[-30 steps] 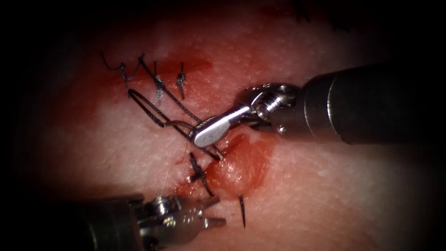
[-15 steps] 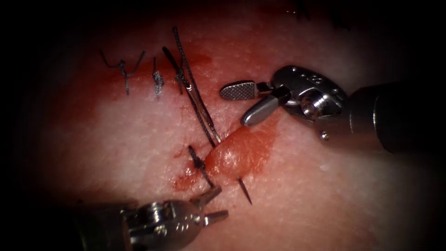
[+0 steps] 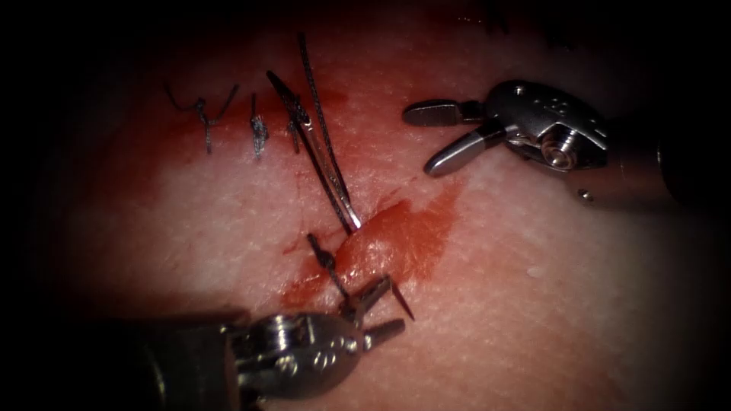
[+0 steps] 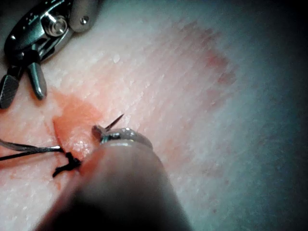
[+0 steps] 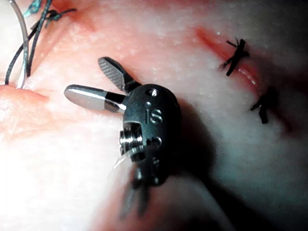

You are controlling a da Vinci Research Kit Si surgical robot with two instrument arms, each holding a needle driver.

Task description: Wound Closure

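Right tool [image 3: 432, 138] sits up and to the right of the cut [image 3: 381, 221], jaws spread apart, grasping nothing; it has let go of the needle and drawn back since a second ago. Left tool [image 3: 384, 308] has moved up from the tissue's near edge, jaws parted around the needle tip [image 3: 402, 298], not yet clamped on it. Needle [image 4: 114, 121] is in the tissue [image 3: 533, 304]: body buried under the raised red fold, only the point showing on the near side of the cut. Thread [image 3: 324, 164] runs in a doubled strand from the entry point toward the far edge, past older knots [image 3: 257, 133]. Judgement: a good grasp takes the needle just behind the point, across the curve, and follows its arc, so the tissue is not torn
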